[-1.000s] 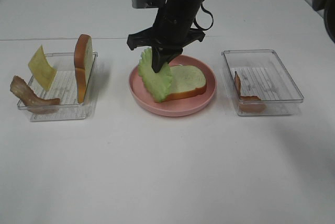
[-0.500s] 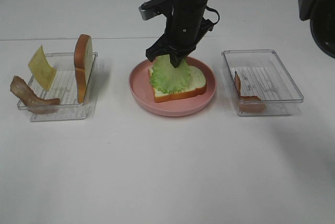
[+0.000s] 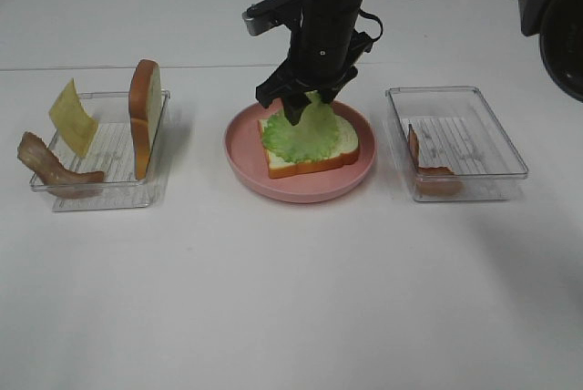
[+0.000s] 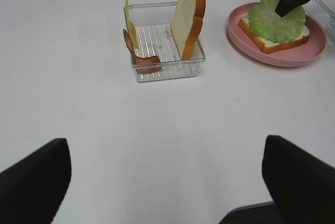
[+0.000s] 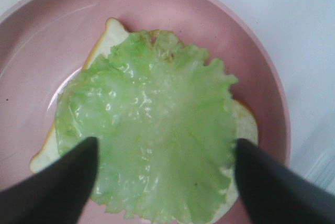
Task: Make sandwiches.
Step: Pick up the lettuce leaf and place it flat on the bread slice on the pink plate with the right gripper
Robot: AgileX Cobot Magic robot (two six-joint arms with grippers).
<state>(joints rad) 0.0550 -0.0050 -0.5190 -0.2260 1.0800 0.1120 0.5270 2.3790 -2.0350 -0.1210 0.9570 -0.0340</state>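
White desk [image 3: 291, 317] pictured mid-assembly | bread slice [image 3: 314, 164] and lettuce leaf [image 3: 301, 133] are seen stacked on pink plate [image 3: 239, 155] | right end effector [image 3: 305, 103] is poised just above leaf, jaws parted, nothing gripped | left end effector [image 4: 165, 148] is held wide, empty | cheese [image 3: 73, 117], bacon [image 3: 55, 169] and second slice [image 3: 144, 117], kept at left tray [image 3: 109, 199], are judged yet to be added.

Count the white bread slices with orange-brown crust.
2. One bread slice stands on edge in the left clear plastic tray; the other slice lies flat on the round pink plate, under the green lettuce leaf.
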